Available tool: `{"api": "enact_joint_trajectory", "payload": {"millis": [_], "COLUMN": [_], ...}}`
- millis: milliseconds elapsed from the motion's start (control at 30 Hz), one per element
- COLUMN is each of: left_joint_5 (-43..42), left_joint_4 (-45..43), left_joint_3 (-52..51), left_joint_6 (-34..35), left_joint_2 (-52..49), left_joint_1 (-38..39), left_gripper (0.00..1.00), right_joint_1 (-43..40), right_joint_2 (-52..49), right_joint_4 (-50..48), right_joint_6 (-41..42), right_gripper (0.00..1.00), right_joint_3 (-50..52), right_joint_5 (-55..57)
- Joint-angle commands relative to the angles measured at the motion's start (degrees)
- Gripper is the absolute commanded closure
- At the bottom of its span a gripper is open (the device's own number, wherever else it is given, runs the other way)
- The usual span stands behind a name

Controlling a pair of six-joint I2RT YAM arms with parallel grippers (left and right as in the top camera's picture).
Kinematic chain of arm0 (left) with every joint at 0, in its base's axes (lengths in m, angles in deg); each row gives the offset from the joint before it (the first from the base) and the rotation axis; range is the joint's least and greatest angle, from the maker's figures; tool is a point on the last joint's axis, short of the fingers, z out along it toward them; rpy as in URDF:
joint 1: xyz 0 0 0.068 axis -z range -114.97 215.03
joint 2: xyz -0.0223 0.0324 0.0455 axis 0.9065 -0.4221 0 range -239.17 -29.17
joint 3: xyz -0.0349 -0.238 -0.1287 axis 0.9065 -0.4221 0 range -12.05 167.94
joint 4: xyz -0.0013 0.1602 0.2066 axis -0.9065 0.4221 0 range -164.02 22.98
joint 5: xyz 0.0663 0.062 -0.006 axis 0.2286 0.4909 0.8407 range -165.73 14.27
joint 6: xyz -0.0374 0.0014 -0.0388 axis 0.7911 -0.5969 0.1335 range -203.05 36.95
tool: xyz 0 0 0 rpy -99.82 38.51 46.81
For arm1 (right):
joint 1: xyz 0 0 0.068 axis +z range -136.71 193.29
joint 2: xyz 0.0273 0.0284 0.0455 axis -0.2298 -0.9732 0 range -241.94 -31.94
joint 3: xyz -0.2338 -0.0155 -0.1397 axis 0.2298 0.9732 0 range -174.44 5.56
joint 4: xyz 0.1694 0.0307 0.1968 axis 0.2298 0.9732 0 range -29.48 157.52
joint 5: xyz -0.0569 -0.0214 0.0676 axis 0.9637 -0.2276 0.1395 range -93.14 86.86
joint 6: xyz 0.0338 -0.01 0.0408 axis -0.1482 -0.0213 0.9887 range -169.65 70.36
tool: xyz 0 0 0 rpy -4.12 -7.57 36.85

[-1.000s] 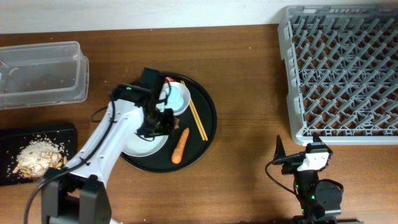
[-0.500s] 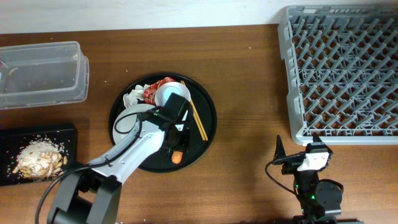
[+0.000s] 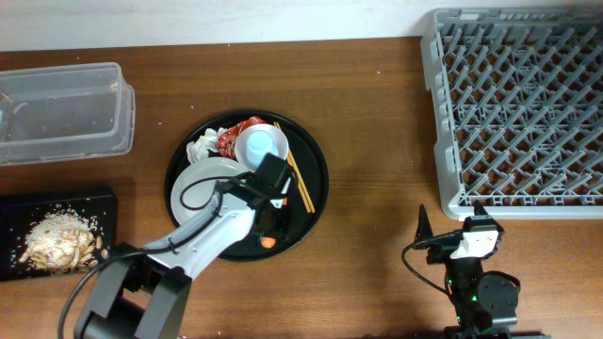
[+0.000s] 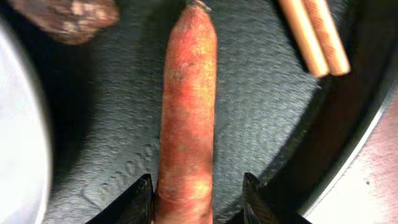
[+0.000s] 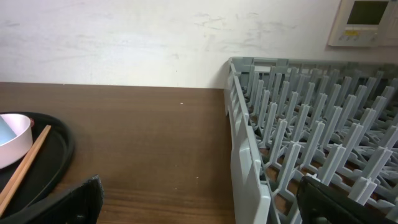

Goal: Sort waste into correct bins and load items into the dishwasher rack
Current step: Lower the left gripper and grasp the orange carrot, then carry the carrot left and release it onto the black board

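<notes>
**A:** The left gripper stands about half open, one finger on each side of the carrot. One finger looks to touch it and the other shows a gap, so nothing is gripped yet.

**B:** Why across it like that?

**A:** The carrot lies flat on the round black tray, near its front-right rim. Closing across its width should pinch it cleanly. The modest spread also keeps clear of the chopsticks toward the tray's rim and the dark brown bit toward its middle.

**B:** Where to after that?

**A:** Probably the black bin left of the tray, which already holds food scraps. The right gripper is spread wide and empty, parked right of the tray beside the dishwasher rack.
</notes>
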Motion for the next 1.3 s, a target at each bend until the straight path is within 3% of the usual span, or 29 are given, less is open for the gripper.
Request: {"api": "enact_joint_trajectory", "payload": {"millis": [0,367,433,567,767,867,1000,1267], "left_joint_5": [2.8,4.6,4.5,4.6,4.7,4.9,4.7,4.6], "left_joint_4": [-0.2,-1.5,-0.9,5.1,17.3,26.2,30.1,27.4], "left_joint_3": [-0.5,-0.5,-0.2,4.5,17.7,28.7,37.0,37.8], "left_joint_6": [-0.7,0.6,0.7,0.7,0.7,0.7,3.3,11.9], "left_joint_2": [-0.1,-3.4,-3.3,-3.0,-2.9,-2.9,-2.9,-4.1], "left_joint_1": [1.1,1.1,1.1,1.1,-1.5,-9.9,-24.6,-54.1], "left_gripper": [0.55,0.64,0.75,0.85,0.9,0.91,0.92,0.91], "right_joint_1": [0.3,0.3,0.3,0.3,0.3,0.3,0.3,0.3], "right_joint_2": [0.4,0.4,0.4,0.4,0.4,0.4,0.4,0.4], "right_joint_4": [0.2,0.2,0.2,0.2,0.2,0.2,0.2,0.2], "right_joint_6": [-0.3,-0.4,-0.4,-0.4,-0.4,-0.4,-0.4,-0.4], "right_gripper": [0.01,0.02,0.02,0.02,0.02,0.02,0.02,0.02], "right_joint_3": [0.4,0.4,0.4,0.4,0.4,0.4,0.4,0.4], "right_joint_5": [0.5,0.5,0.5,0.5,0.5,0.5,0.5,0.5]}}
